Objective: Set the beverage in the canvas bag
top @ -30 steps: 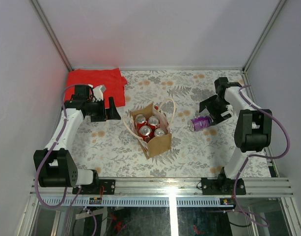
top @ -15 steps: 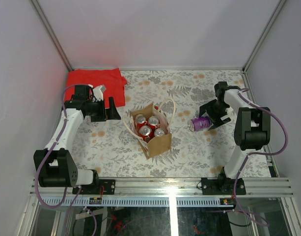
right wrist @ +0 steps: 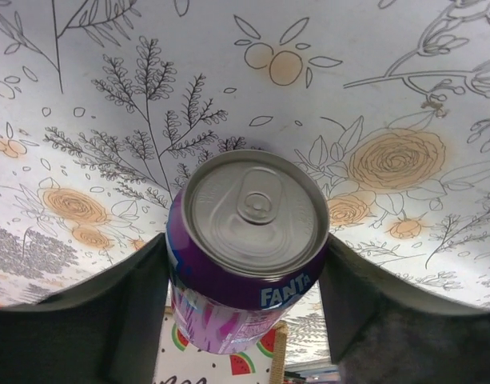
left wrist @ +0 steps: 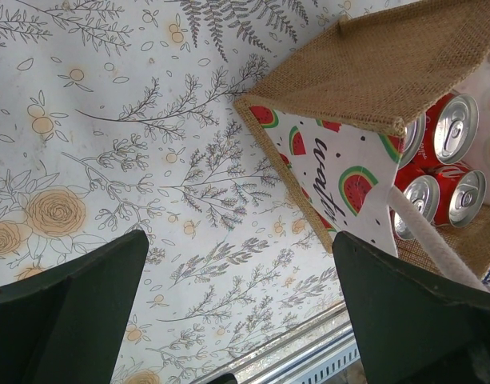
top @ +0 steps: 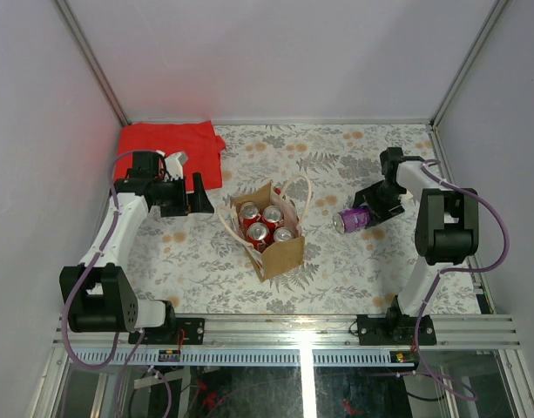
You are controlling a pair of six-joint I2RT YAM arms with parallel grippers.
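The beverage, a purple Fanta can [top: 354, 219], lies on its side on the floral tablecloth to the right of the canvas bag [top: 280, 252]. My right gripper [top: 372, 209] is down around it. In the right wrist view the can [right wrist: 245, 232] fills the gap and both dark fingers [right wrist: 93, 320] press its sides. The tan bag stands open with cream handles and holds several red cans [top: 265, 223]. My left gripper [top: 197, 193] hangs open left of the bag. Its wrist view shows the bag [left wrist: 372, 64] and nothing between the jaws [left wrist: 241, 264].
A folded red cloth [top: 171, 144] lies at the back left corner. Grey walls close in the table on three sides, and a metal rail [top: 293, 331] runs along the near edge. The bag's watermelon-print outer side shows past the can.
The right gripper has come down over the purple can and closed its fingers against its sides. The left arm and the bag have not moved.
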